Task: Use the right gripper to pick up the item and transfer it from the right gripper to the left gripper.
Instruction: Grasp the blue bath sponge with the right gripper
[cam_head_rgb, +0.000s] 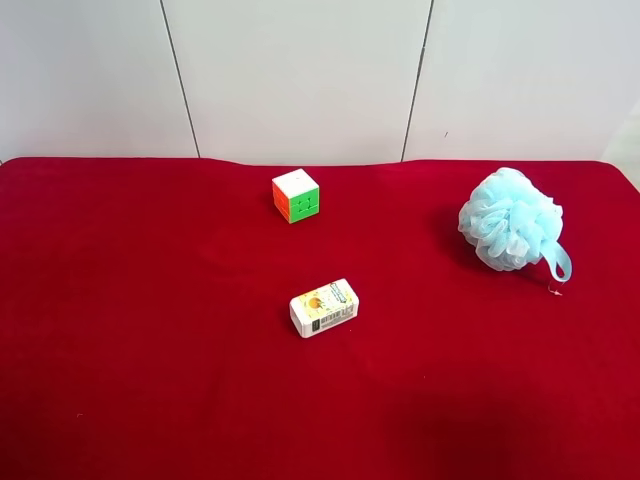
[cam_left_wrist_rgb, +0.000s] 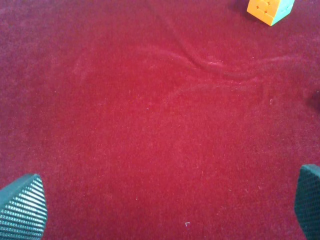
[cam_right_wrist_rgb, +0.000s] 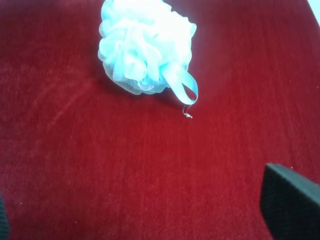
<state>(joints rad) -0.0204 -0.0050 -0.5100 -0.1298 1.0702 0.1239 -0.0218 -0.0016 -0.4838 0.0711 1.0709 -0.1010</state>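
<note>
The item, a fluffy light-blue mesh bath pouf with a blue ribbon loop, lies on the red cloth at the exterior high view's right. Neither arm shows in that view. In the right wrist view the pouf lies ahead of my right gripper, its ribbon trailing toward the gripper. The right gripper is open and empty; one black fingertip shows. My left gripper is open and empty over bare cloth, its ribbed fingertips wide apart.
A multicoloured puzzle cube sits toward the back centre; its corner shows in the left wrist view. A small white printed carton lies mid-table. The red cloth covers the table. A white panelled wall stands behind.
</note>
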